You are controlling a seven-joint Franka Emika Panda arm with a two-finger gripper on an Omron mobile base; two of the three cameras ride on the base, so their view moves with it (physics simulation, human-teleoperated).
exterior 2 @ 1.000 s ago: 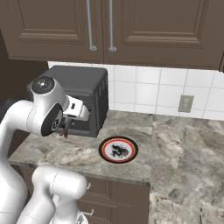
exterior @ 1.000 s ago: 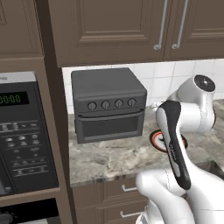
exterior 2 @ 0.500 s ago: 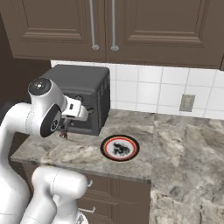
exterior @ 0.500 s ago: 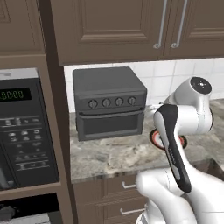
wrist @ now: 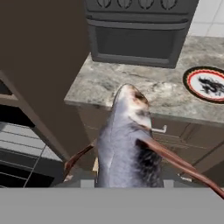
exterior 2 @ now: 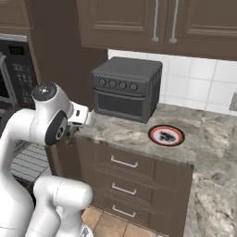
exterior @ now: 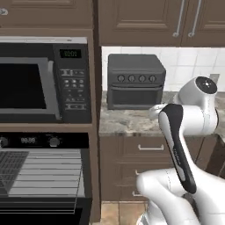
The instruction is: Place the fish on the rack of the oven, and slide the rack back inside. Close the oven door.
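Note:
My gripper point(exterior 2: 71, 133) is shut on the fish point(wrist: 126, 148), a grey-black fish that hangs lengthwise in front of the hand camera and hides the fingertips. It hovers in front of the counter's left corner, right of the oven point(exterior: 41, 141). The oven's knobs and display show under the microwave. Its rack point(exterior: 44, 172) is pulled out as a silver wire grid, and it also shows as the rack point(wrist: 19, 146) at lower left of the fish. The oven door point(exterior: 39, 205) hangs open below the rack. In the left base view the arm hides the gripper.
A dark grey toaster oven point(exterior: 135, 81) stands on the marble counter point(exterior 2: 129, 134). A red-rimmed plate point(exterior 2: 166, 135) lies to its right. The black microwave point(exterior: 44, 79) sits above the oven. A brown cabinet panel point(wrist: 43, 65) separates oven and counter. Drawers point(exterior 2: 122, 162) lie below the counter.
Both base views have shifted: the base drove left, which brought the microwave, the oven and the pulled-out rack into view. The gripper still holds the fish.

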